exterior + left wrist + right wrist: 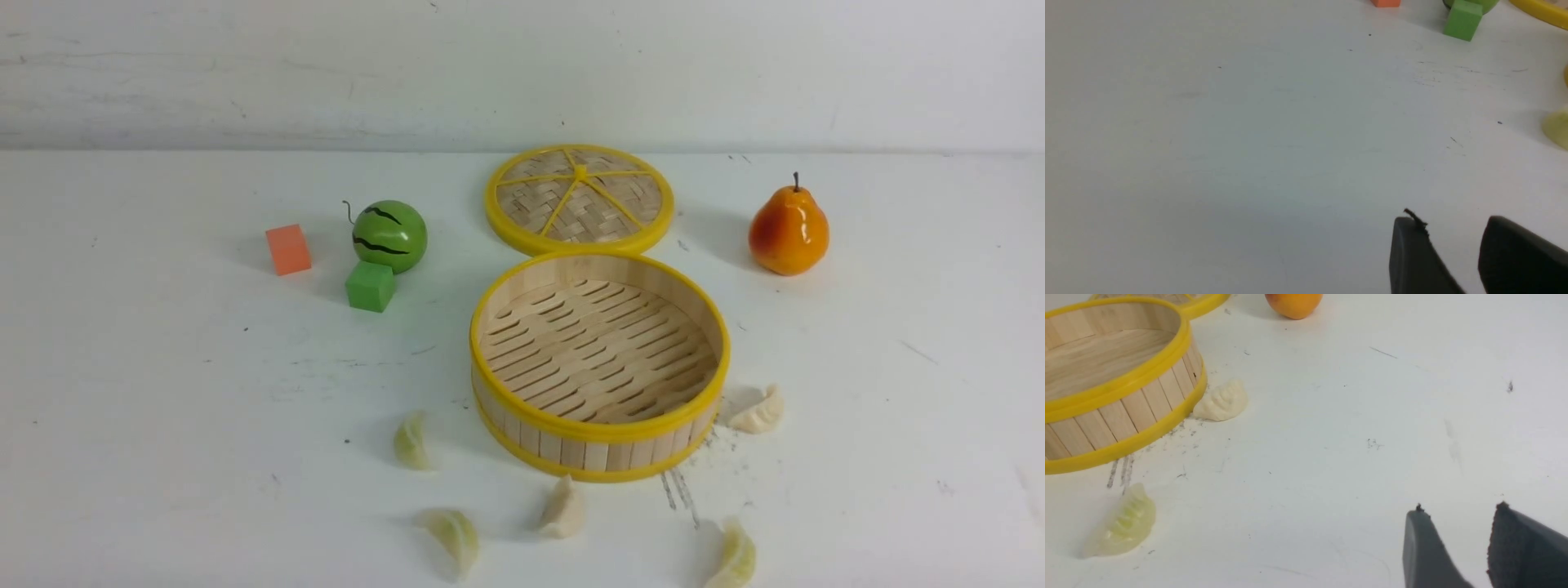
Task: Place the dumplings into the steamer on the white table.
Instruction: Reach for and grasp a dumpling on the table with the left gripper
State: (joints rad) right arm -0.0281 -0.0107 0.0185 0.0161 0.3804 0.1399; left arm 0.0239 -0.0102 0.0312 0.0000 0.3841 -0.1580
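Observation:
The steamer point(600, 425) stands mid-table with nothing in it; its wall also shows in the right wrist view point(1118, 416). The dumplings lie around its near side on the white table point(163, 408): pale green ones point(411, 442), point(451, 535), point(735, 557), cream ones point(562, 510), point(759, 412). The right wrist view shows a cream one point(1221, 402) against the steamer and a green one point(1122, 522). The left wrist view catches a green one point(1557, 127) at its edge. My left gripper point(1453, 222) and right gripper point(1457, 510) are open, empty, over bare table, out of the front view.
The flat woven steamer lid point(580, 198) lies behind the basket. A toy watermelon point(389, 235), a green cube point(370, 286) and an orange cube point(287, 249) sit at the back left. An orange pear point(788, 230) stands at the back right.

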